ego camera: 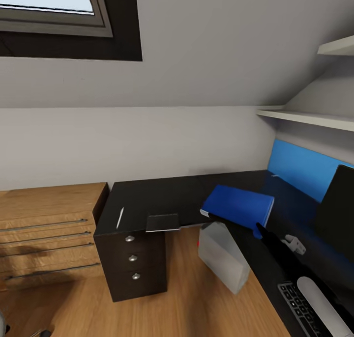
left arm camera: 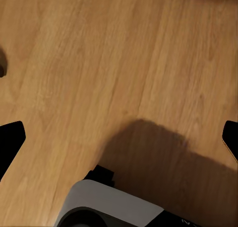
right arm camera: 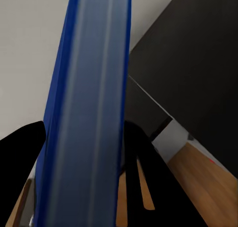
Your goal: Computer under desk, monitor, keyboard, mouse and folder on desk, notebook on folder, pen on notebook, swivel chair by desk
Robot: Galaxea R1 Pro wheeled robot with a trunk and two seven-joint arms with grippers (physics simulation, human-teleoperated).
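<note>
The right gripper (ego camera: 259,227) holds the blue folder (ego camera: 238,206) above the inner corner of the L-shaped tabletop (ego camera: 162,197), its jaws clamped on the folder's near edge — in the right wrist view the folder (right arm camera: 84,113) runs edge-on between the dark fingers (right arm camera: 20,152). On the tabletop's short wing lie the white pen (ego camera: 120,217) and the black notebook (ego camera: 162,222) (which overhangs the front edge). The grey computer (ego camera: 222,256) stands tilted on the wood floor (ego camera: 182,302) beneath. The monitor (ego camera: 337,214) and the keyboard (ego camera: 301,305) sit farther right. The left gripper (left arm camera: 119,137) hangs over bare floor, jaws wide apart.
</note>
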